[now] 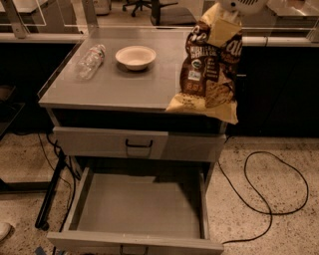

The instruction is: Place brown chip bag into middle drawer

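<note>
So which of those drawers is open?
The middle drawer, lowest in view: pulled out, bare floor showing. The drawer above, with the black loop handle, is closed. The gripper is at the top of the brown chip bag.

The grey desk (144,87) has a flat top with a low raised rim along its left side. On it, towards the back left, a clear plastic bottle (90,61) lies on its side, and just to the right of it a white bowl (135,57) stands upright. At the right front corner the brown chip bag (212,64) hangs upright from the gripper (240,5) at the top edge, its lower edge overhanging the desk front. Below, the middle drawer (139,206) stands pulled out over the speckled floor (259,229)
</note>
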`<state>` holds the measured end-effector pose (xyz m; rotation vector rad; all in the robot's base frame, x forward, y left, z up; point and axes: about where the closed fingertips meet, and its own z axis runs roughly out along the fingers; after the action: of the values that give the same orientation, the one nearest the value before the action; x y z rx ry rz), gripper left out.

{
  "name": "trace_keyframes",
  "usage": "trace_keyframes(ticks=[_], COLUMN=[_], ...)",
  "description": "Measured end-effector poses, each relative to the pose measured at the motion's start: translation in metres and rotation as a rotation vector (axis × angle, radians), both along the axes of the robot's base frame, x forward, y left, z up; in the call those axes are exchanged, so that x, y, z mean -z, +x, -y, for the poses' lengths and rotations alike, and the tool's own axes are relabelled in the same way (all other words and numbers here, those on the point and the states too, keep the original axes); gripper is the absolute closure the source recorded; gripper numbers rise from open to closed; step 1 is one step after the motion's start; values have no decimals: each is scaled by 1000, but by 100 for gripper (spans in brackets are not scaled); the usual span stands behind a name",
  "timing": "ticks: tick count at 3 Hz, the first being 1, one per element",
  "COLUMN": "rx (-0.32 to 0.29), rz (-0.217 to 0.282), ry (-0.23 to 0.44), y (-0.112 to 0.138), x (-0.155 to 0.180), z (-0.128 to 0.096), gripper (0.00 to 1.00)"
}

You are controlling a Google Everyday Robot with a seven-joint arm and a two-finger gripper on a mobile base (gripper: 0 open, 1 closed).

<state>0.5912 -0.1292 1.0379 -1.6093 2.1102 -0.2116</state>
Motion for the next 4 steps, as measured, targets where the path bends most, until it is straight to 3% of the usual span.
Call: trace_keyframes(ticks=[1, 2, 4], rx=[17, 42, 46], rz=[-10, -73, -97], ry=[-5, -35, -16], y=[-35, -64, -68], x=[9, 48, 63], z=[2, 2, -1], gripper=[100, 100, 100])
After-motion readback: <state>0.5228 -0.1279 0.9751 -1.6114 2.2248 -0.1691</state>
